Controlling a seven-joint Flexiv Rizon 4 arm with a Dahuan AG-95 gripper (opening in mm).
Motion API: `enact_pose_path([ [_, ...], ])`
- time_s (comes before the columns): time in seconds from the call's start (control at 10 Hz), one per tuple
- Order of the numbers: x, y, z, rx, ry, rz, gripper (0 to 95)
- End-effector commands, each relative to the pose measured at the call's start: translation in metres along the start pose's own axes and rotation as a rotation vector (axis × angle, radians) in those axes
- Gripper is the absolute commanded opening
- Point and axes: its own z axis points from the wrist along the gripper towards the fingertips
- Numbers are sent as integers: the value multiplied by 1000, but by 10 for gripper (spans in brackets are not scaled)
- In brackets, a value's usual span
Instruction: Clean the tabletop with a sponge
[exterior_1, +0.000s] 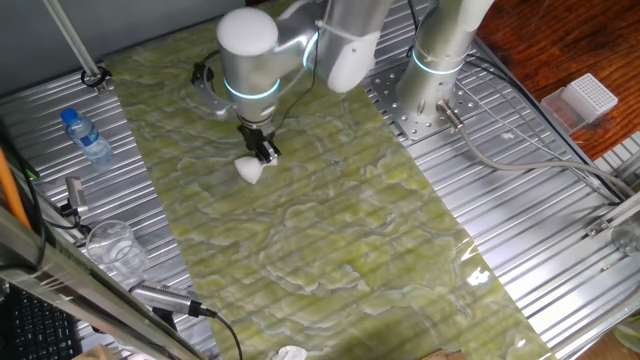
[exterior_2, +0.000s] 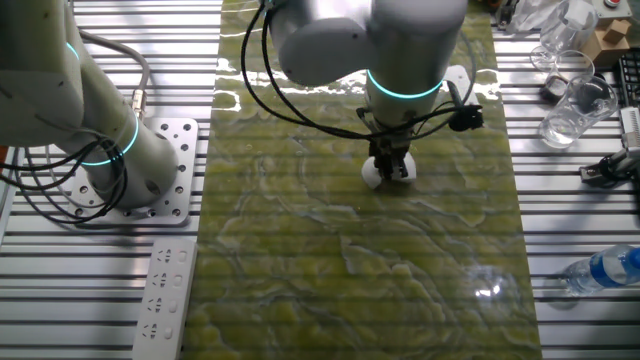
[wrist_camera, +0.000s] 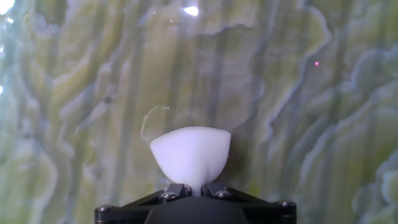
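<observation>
The tabletop (exterior_1: 330, 230) is a long glossy green-yellow marbled sheet; it also shows in the other fixed view (exterior_2: 380, 260) and fills the hand view (wrist_camera: 298, 93). My gripper (exterior_1: 264, 152) points straight down over its far part and is shut on the white sponge (exterior_1: 250, 169). The sponge is pinched between the fingertips and bulges out beside them, as the hand view (wrist_camera: 190, 154) shows. In the other fixed view the gripper (exterior_2: 391, 168) holds the sponge (exterior_2: 374, 176) down at the sheet's surface. I cannot tell whether it presses on the sheet.
Ribbed silver panels flank the sheet. A water bottle (exterior_1: 86, 136) and a clear cup (exterior_1: 112, 245) stand at the left. A white perforated box (exterior_1: 588, 97) sits at the far right. A second arm's base (exterior_1: 432, 100) stands by the sheet's far edge. A white scrap (exterior_1: 290, 352) lies at the near edge.
</observation>
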Motion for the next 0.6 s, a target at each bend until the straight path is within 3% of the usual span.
enact_pose_path([
  [0.1, -6, -4, 6, -2, -5, -4, 0],
  [0.3, -10, -4, 7, -12, -7, 0, 0],
  [0.6, -14, -4, 8, -56, -11, 19, 0],
])
